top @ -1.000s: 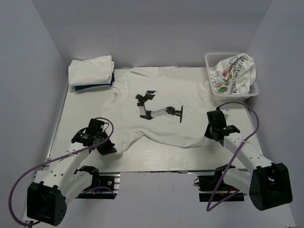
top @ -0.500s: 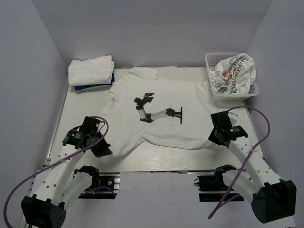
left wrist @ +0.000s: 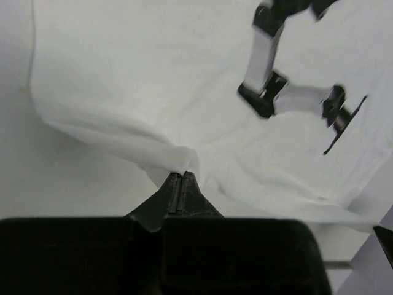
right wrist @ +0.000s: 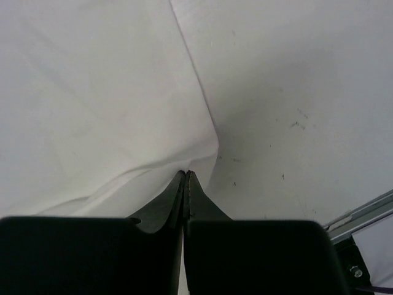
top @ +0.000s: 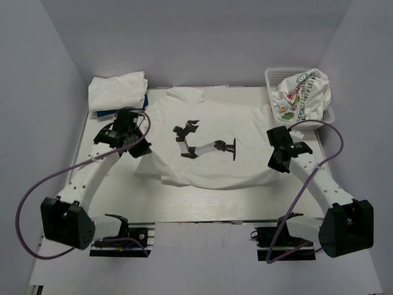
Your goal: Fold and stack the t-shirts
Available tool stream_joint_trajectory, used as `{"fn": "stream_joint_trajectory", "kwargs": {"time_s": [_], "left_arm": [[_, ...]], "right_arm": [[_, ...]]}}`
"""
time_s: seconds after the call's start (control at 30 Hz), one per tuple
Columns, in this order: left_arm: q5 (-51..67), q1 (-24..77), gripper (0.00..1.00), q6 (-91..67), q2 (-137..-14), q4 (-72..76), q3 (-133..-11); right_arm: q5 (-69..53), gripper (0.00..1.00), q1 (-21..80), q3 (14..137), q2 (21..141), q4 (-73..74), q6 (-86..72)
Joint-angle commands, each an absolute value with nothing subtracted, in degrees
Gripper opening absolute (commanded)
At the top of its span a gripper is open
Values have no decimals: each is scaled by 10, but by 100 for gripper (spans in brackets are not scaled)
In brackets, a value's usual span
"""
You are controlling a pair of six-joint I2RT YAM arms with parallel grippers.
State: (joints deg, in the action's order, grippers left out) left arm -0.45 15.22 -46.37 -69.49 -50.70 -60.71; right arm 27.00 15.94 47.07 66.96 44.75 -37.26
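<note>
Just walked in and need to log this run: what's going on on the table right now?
The robot is folding a white t-shirt with a black print, spread on the table. The left gripper and right gripper each pinch its near edge; the fold isn't finished. A folded white shirt lies on a dark blue one far left; a cartoon-print shirt fills the white plastic basket.

A spread t-shirt [top: 239, 169] is laid across the middle of the desk [top: 202, 206]. In the upper left of the frame a folded stack of t-shirts [top: 118, 91] is set just beside its upper left corner. In the upper right a basket [top: 271, 77] is placed, with a crumpled t-shirt [top: 304, 92] heaped in it. The spread t-shirt's left edge is pinched in the left pincer [top: 137, 153], its right edge in the right pincer [top: 275, 166].
</note>
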Motion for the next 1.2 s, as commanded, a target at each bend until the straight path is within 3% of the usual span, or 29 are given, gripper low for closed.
{"fn": "stream_joint_trajectory", "kwargs": {"time_s": [0.0,0.27,0.6,0.63,0.67,0.73,0.77,0.8,0.83,0.93,0.97,1.17], "left_arm": [[-52,154,0,-434,-759,-444,-685],[-129,142,0,-402,-959,-470,-904],[-146,142,0,-359,-1168,-469,-1113],[-146,137,4,-350,-1204,-463,-1130],[-146,137,16,-339,-1222,-463,-1149],[-140,137,44,-324,-1256,-475,-1213],[-133,137,65,-313,-1277,-482,-1243],[-133,137,72,-308,-1277,-488,-1249],[-127,137,97,-302,-1277,-488,-1249],[-115,137,100,-302,-1207,-445,-1152],[-109,137,100,-313,-1182,-431,-1081],[-69,144,100,-358,-1007,-324,-799]], "right_arm": [[325,0,146,547,706,438,-359],[336,0,114,662,799,434,-325],[324,0,71,785,967,396,-280],[331,0,69,806,1000,409,-280],[332,6,71,827,1008,414,-272],[331,30,71,854,1033,434,-272],[325,37,70,862,1033,443,-261],[320,39,74,862,1026,444,-258],[291,49,71,861,1015,444,-253],[180,86,76,833,961,415,-210],[111,90,76,800,940,391,-209],[-18,90,83,644,867,315,-230]]}}
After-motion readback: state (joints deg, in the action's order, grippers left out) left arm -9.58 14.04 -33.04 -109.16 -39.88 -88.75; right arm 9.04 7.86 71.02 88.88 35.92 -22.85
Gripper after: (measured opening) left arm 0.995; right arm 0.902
